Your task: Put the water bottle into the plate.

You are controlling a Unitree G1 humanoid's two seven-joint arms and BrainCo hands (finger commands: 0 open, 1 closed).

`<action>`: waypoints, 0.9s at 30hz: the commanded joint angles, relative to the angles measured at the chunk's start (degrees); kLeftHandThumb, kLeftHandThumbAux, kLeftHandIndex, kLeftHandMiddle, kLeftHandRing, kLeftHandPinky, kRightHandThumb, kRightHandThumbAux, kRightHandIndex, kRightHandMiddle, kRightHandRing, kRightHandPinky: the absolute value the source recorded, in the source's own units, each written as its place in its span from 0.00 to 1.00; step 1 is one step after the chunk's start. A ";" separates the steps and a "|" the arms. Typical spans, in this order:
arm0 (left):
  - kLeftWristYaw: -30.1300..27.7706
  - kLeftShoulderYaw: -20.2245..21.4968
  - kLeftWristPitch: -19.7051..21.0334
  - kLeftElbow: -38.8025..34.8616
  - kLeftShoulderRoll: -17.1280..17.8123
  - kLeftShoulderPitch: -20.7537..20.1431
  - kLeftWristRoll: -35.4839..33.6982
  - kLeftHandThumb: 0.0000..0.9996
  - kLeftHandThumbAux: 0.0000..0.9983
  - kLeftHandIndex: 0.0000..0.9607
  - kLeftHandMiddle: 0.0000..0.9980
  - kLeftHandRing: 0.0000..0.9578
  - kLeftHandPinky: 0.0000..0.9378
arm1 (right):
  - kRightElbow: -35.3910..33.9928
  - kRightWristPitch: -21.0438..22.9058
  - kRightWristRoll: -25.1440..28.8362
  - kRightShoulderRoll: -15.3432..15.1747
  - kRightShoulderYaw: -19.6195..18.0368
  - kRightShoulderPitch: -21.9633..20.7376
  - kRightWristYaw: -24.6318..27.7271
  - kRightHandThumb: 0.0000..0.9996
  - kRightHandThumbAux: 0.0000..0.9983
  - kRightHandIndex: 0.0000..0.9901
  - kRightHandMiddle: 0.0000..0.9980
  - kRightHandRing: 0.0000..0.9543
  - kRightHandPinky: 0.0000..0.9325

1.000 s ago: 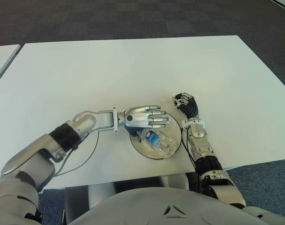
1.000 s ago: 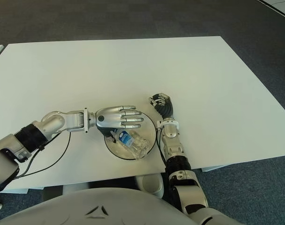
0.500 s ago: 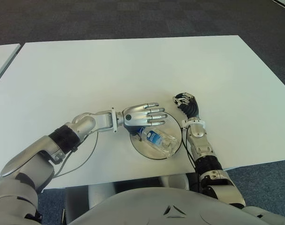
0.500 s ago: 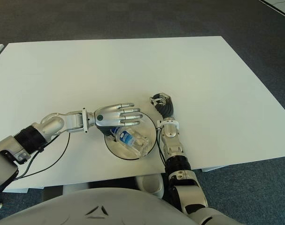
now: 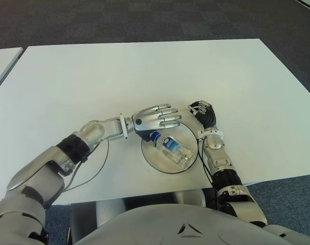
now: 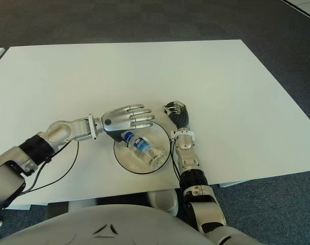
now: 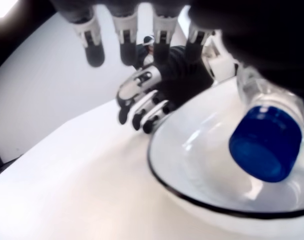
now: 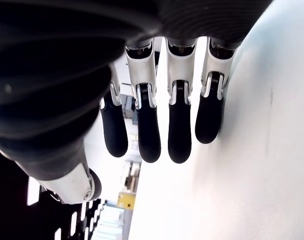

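Lying on its side in the round white plate (image 5: 153, 162): clear plastic water bottle with blue cap (image 5: 171, 147) (released). Just beyond, left robot hand (image 5: 156, 117), fingers flat, empty; best lifted straight clear. Right robot hand (image 5: 203, 113) curled, empty, beside plate on white table (image 5: 144, 71).

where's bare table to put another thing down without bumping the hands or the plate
The table is bare across its far half and along its right side. It is crowded at the near edge: the plate holding the water bottle, the left hand open over its far rim, and the right hand just right of it.
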 commanded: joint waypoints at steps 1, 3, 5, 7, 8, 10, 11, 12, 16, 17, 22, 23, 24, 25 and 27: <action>-2.50 3.37 -2.83 4.58 -1.18 -4.08 -7.05 0.20 0.37 0.00 0.00 0.00 0.00 | 0.77 0.45 0.10 -0.07 0.17 0.07 0.27 0.71 0.73 0.44 0.49 0.56 0.61; -3.64 4.31 -4.01 5.58 -1.39 -4.74 -9.71 0.21 0.37 0.00 0.00 0.00 0.00 | 0.83 0.60 -0.01 -0.07 0.13 0.02 0.12 0.71 0.73 0.44 0.48 0.54 0.57; -5.66 5.60 -5.75 7.77 -2.00 -5.46 -13.74 0.22 0.37 0.00 0.00 0.00 0.00 | 0.62 0.78 -0.10 -0.02 0.14 0.12 -0.02 0.71 0.73 0.44 0.48 0.53 0.56; -7.37 6.98 -7.71 10.63 -2.77 -6.43 -17.80 0.22 0.37 0.00 0.00 0.00 0.00 | 0.28 0.91 -0.13 0.02 0.15 0.25 -0.07 0.71 0.73 0.44 0.47 0.52 0.54; -7.90 7.52 -8.57 11.96 -3.12 -6.92 -19.39 0.21 0.37 0.00 0.00 0.00 0.00 | 0.15 0.93 -0.11 0.03 0.15 0.29 -0.06 0.71 0.73 0.44 0.47 0.52 0.54; -8.74 8.63 -10.24 14.47 -3.79 -7.85 -22.34 0.21 0.37 0.00 0.00 0.00 0.00 | 0.00 0.88 -0.08 0.05 0.15 0.35 -0.02 0.71 0.73 0.44 0.47 0.52 0.55; -9.23 9.52 -11.30 16.11 -4.27 -8.40 -24.38 0.20 0.37 0.00 0.00 0.00 0.00 | -0.04 0.78 -0.05 0.06 0.16 0.38 0.01 0.71 0.73 0.44 0.47 0.52 0.55; -9.60 10.16 -12.16 17.41 -4.63 -8.86 -25.86 0.20 0.36 0.00 0.00 0.00 0.00 | -0.08 0.72 -0.03 0.07 0.17 0.39 0.03 0.71 0.73 0.44 0.47 0.52 0.56; -11.00 12.66 -14.28 19.37 -5.71 -9.33 -30.75 0.18 0.36 0.00 0.00 0.00 0.00 | 0.83 0.54 0.32 -0.09 0.15 -0.18 0.77 0.71 0.73 0.44 0.49 0.54 0.61; -11.95 13.73 -14.96 20.08 -5.96 -9.65 -32.84 0.18 0.36 0.00 0.00 0.00 0.00 | 1.16 0.32 0.43 -0.22 0.16 -0.29 1.13 0.71 0.73 0.44 0.49 0.55 0.62; -20.92 18.84 -17.30 23.60 -7.38 -10.77 -44.99 0.17 0.36 0.00 0.00 0.00 0.00 | 2.52 -0.76 0.84 -0.57 0.09 -0.70 2.44 0.71 0.73 0.44 0.52 0.58 0.65; -22.72 19.80 -17.43 24.23 -7.72 -10.81 -47.17 0.17 0.36 0.00 0.00 0.00 0.00 | 2.55 -0.94 0.96 -0.59 0.05 -0.66 2.66 0.71 0.73 0.44 0.52 0.58 0.65; -24.18 20.54 -17.53 24.65 -7.97 -10.83 -48.77 0.16 0.37 0.00 0.00 0.00 0.00 | 2.59 -1.09 1.04 -0.61 0.01 -0.64 2.81 0.71 0.73 0.44 0.52 0.58 0.66; -25.63 21.43 -17.55 25.13 -8.29 -10.76 -50.52 0.16 0.37 0.00 0.00 0.00 0.00 | 2.48 -1.24 1.17 -0.64 -0.02 -0.51 3.03 0.71 0.73 0.44 0.52 0.58 0.66; -27.81 22.92 -17.83 25.70 -8.81 -10.48 -53.34 0.15 0.37 0.00 0.00 0.00 0.00 | 2.27 -1.45 1.39 -0.68 -0.07 -0.31 3.32 0.71 0.73 0.44 0.53 0.59 0.67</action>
